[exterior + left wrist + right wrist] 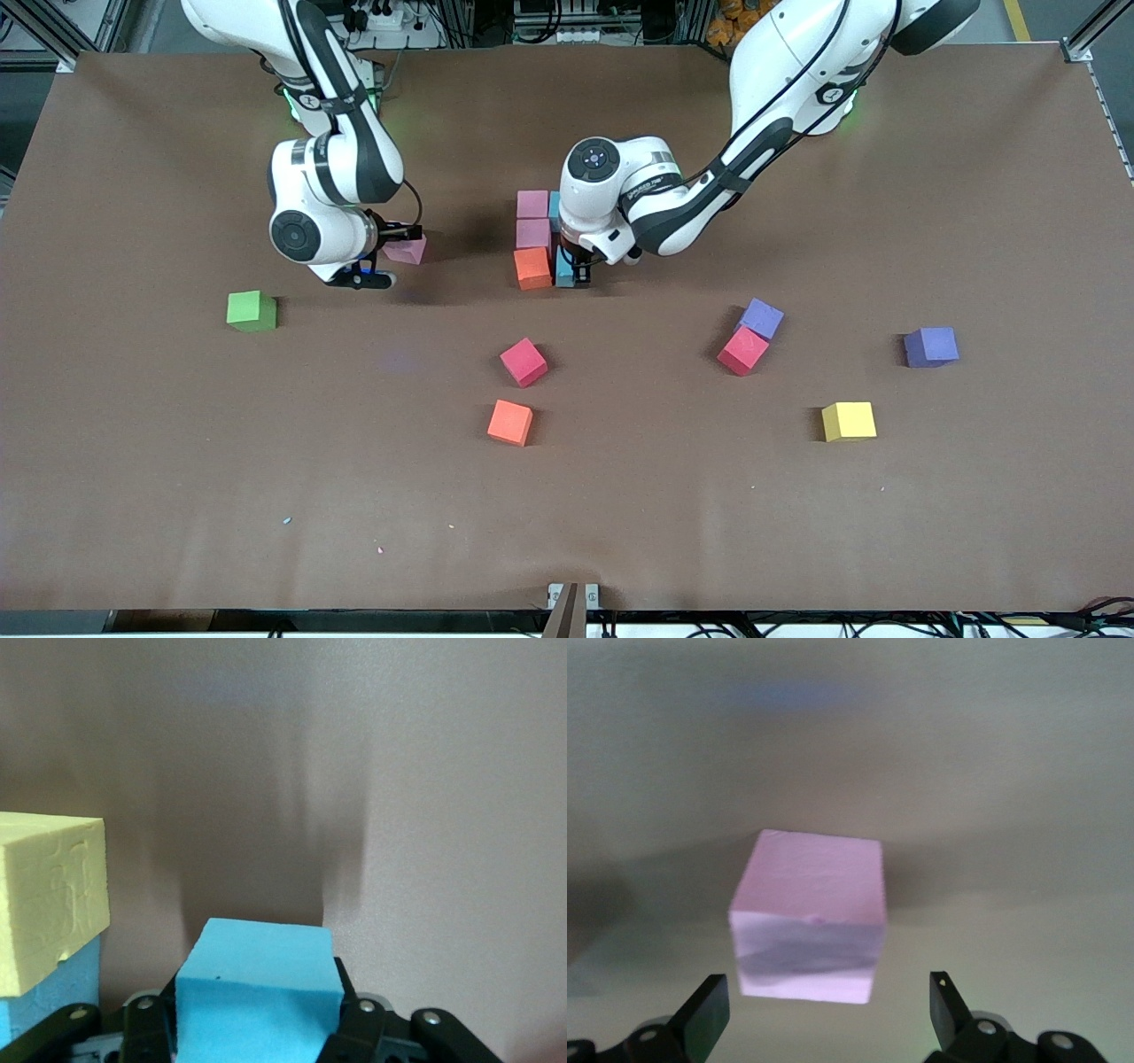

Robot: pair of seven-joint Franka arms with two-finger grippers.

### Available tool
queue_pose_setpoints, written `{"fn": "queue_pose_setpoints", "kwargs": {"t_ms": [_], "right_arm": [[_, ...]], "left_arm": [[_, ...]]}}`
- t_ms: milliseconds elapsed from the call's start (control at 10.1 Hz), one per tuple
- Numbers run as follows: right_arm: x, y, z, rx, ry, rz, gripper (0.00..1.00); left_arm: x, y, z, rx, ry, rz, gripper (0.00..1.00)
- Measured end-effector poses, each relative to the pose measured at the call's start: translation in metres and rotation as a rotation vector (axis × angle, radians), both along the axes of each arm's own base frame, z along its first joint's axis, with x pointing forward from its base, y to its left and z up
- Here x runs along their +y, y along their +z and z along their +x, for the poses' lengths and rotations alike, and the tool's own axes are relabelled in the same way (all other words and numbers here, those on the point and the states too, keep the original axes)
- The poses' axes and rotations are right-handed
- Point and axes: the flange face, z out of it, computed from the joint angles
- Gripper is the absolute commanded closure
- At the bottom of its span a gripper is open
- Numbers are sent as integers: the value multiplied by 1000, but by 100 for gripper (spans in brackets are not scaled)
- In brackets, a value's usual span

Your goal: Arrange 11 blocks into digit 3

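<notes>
Left gripper (574,275): low at the table's middle, at the camera-side end of the block cluster; fingers (146,1032) clamped on a light blue block (257,997).
Held light blue block: sits between the left gripper's fingers, just beside the orange block (532,268) of the cluster.
Cluster by left gripper: two pink blocks (532,219) in a column farther from the camera than that orange block; another light blue block (555,210) shows partly under the arm.
Left wrist view: a yellow block (49,886) sits on a light blue block (44,997), close beside the held one.
Right gripper (396,235): low over the table toward the right arm's end, fingers (704,1014) spread wide and empty.
Lone pink block (811,917): on the table just ahead of the right gripper's open fingers, untouched.
Green cube (252,311): nearer the camera than the right gripper, apart from it.
Loose blocks, all nearer the camera than the left gripper: crimson block (524,361); second orange block (510,422); second crimson block (742,351) touching a purple block (761,318); darker purple block (931,346) and lone yellow block (849,421) toward the left arm's end.
Table (620,514): brown.
</notes>
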Motion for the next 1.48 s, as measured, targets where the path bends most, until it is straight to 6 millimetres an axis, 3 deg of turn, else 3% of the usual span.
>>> {"fn": "queue_pose_setpoints", "kwargs": {"t_ms": [197, 690, 986, 1282, 1479], "right_arm": [[10, 0, -2, -18, 0, -9, 0], [5, -17, 5, -65, -17, -45, 0], [12, -22, 0, -55, -20, -45, 29], [20, -25, -2, -63, -14, -44, 73], [22, -23, 0, -69, -13, -40, 80]], "left_arm": [[1, -1, 1, 2, 10, 1, 77], [0, -2, 0, 4, 21, 1, 77], [-1, -4, -2, 10, 20, 3, 77], [-4, -10, -4, 17, 18, 4, 77], [-8, -10, -2, 8, 17, 2, 77]]}}
